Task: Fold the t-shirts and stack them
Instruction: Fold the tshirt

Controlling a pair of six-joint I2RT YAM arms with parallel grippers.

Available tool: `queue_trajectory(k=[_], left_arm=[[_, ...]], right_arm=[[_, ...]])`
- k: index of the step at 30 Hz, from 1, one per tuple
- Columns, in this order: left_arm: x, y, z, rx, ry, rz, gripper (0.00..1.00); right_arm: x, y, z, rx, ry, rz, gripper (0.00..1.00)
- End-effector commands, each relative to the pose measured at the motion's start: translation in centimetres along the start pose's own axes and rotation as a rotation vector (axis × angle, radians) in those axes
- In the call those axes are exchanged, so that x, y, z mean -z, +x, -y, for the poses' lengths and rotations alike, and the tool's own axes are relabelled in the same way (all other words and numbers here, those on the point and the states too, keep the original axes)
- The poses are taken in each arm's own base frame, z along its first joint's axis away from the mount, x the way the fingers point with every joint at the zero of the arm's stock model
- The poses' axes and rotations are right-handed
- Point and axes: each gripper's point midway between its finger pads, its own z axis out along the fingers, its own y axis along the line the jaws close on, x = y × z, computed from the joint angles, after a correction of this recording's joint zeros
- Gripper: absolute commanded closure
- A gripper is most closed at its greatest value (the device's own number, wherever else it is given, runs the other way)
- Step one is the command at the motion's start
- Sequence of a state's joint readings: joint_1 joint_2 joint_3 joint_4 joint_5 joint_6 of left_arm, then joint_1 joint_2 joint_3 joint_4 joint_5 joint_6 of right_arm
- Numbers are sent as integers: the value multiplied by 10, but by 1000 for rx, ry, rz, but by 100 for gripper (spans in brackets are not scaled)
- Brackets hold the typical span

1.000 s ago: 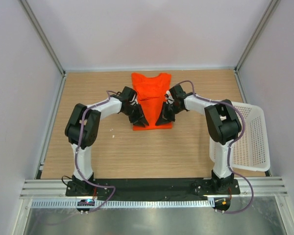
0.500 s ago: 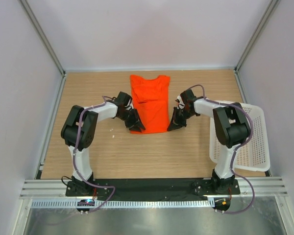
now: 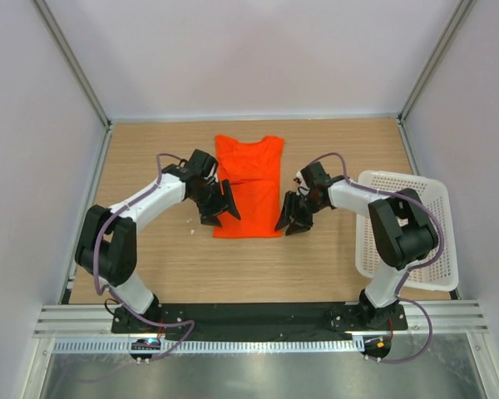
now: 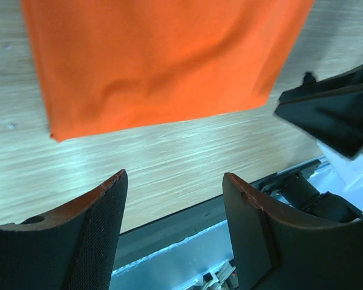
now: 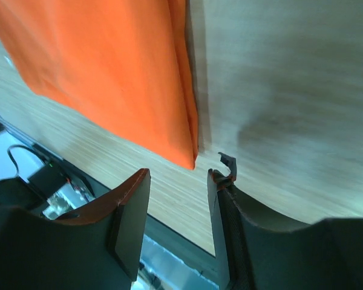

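Lying flat on the table (image 3: 150, 266), mid-width, the t-shirt (image 3: 248, 187) is folded into a long narrow panel, with its neckline toward the far wall and its hem toward my bases. My left gripper (image 3: 220, 208) sits at the panel's left edge, close to the hem. Its wrist view shows both fingers (image 4: 97, 229) spread wide apart with only bare wood in the gap, and the shirt's near-left corner lies ahead of them and clear of both. That gripper holds nothing. My right gripper (image 3: 289, 218) sits just beside the panel's right edge, also near the hem. Its jaws stand moderately parted, narrower than the left pair, and are likewise empty. In the right wrist view the shirt's near-right corner, showing stacked layers along its folded edge, ends just short of the gap without entering it. From above I cannot tell whether either gripper touches the table surface. The two grippers face each other across the hem end of the panel. A basket (image 3: 416, 241) rests at the table's right side, beyond my right arm and well apart from the shirt.
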State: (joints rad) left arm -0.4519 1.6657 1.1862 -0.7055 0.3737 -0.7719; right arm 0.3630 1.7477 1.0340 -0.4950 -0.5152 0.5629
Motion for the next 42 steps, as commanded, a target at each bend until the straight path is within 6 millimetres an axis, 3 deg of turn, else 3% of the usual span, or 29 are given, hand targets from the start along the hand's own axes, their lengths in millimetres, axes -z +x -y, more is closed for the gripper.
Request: queue_trajectory(k=[1, 7, 11, 16, 24, 34, 42], left_arm=[[25, -3, -19, 1, -94, 43, 34], [48, 4, -48, 61, -143, 106, 30], [48, 18, -62, 102, -163, 98, 28], [28, 27, -71, 171, -137, 82, 24], [-18, 8, -78, 269, -135, 55, 28], [-37, -6, -95, 343, -172, 65, 33], [-51, -17, -90, 357, -128, 36, 47]], right_arm=[[-15, 17, -15, -1, -28, -15, 50], [-25, 23, 6, -16, 42, 14, 52], [-31, 15, 13, -25, 76, 38, 57], [-22, 13, 16, -49, 103, 92, 50], [-35, 11, 23, -124, 113, 95, 53], [-45, 9, 29, -147, 119, 103, 55], [-47, 5, 31, -152, 135, 112, 55]])
